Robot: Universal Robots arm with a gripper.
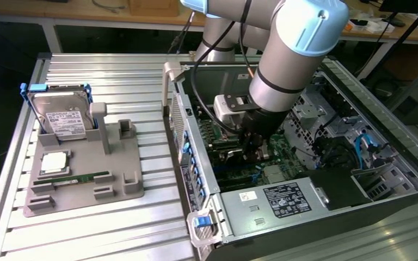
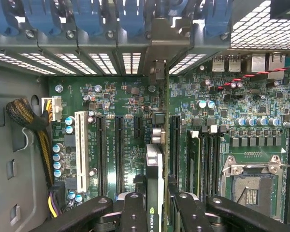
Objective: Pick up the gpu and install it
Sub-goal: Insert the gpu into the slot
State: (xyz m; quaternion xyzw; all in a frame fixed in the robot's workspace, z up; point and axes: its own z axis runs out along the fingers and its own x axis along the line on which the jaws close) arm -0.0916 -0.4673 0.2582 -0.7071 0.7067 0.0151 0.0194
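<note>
Claw (image 2: 154,212) is pinched on the gpu (image 2: 154,169), fingers (image 2: 133,212) on either face of the card, seen edge-on in the wrist view. Card stands upright over the motherboard (image 2: 121,101), its silver bracket end toward the case's rear slot wall. It sits between the long black expansion slots; can't tell whether its edge is seated in one or just above it. Exterior view: claw (image 1: 256,147) is deep inside the open PC case (image 1: 383,109), arm (image 1: 296,49) coming down from above, card itself mostly hidden by the wrist.

Inside the case: one white slot (image 2: 80,150), several black slots beside it, one empty CPU socket (image 2: 251,186), a row of blue slot latches (image 2: 87,14) along the rear wall, one braided cable bundle (image 2: 26,113). One labelled power supply (image 1: 282,198) at the near end of the case.

Outward: case lies on its side on a ribbed aluminium table (image 1: 107,234). At the exterior view's left, one grey fixture tray (image 1: 85,185) holding one hard drive (image 1: 63,117) standing upright in a blue frame, one CPU chip (image 1: 53,163) lying flat, one memory stick (image 1: 82,178) lying flat. All three well apart from the claw.

Room: wooden benches (image 1: 122,16) behind the table, dark floor underneath.
</note>
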